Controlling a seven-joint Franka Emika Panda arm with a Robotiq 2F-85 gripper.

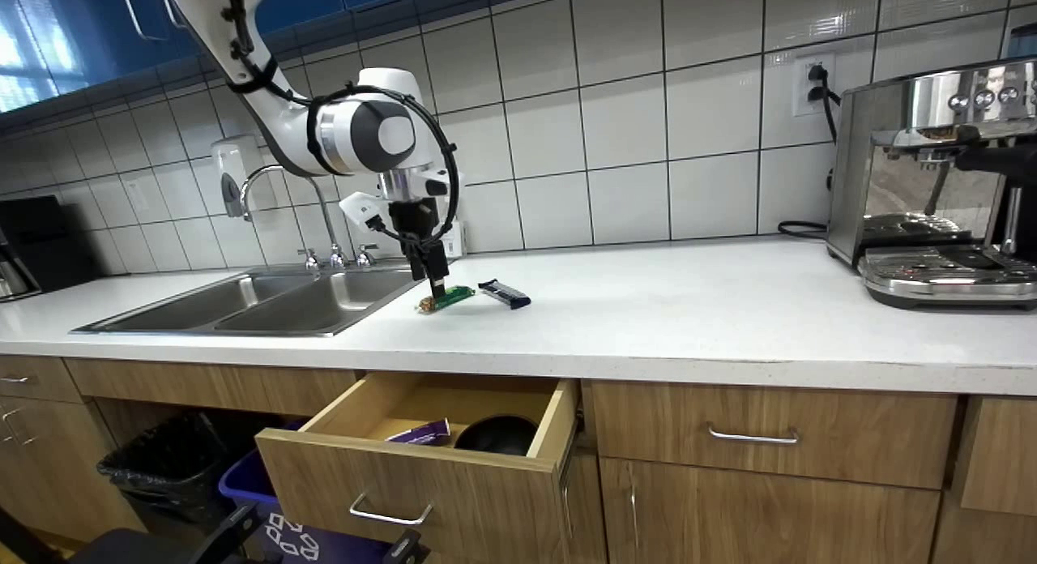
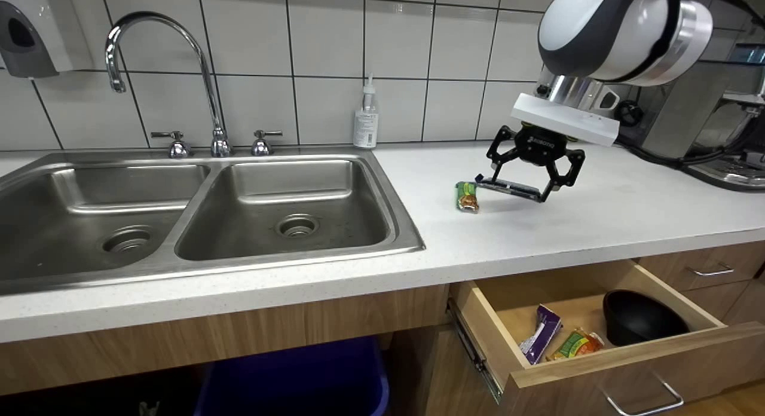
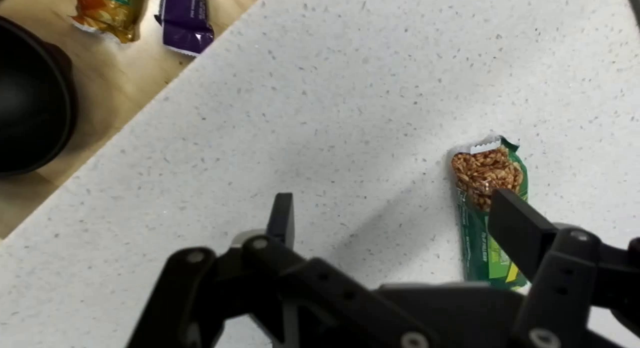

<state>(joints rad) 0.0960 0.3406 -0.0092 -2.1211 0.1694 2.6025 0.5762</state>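
My gripper [image 2: 521, 184] hangs low over the white counter with its jaws wide apart and nothing held. In the wrist view, bare counter shows between the fingertips [image 3: 284, 208]. A green-wrapped granola bar [image 3: 472, 243] lies beyond the right-hand finger, which partly covers it in that view. In an exterior view the same green bar [image 2: 467, 196] sits just to one side of the gripper. A dark navy bar [image 1: 504, 293] lies flat on the counter near the green one; it is out of sight in the wrist view. Whether a finger touches either bar, I cannot tell.
Below the counter edge a drawer [image 2: 597, 364] stands pulled out, holding a purple bar [image 2: 542, 332], an orange-and-green bar [image 2: 578, 344] and a black bowl [image 2: 642, 317]. A steel sink [image 2: 299, 254], a soap bottle [image 2: 366, 120] and a coffee machine [image 1: 948, 183] stand around.
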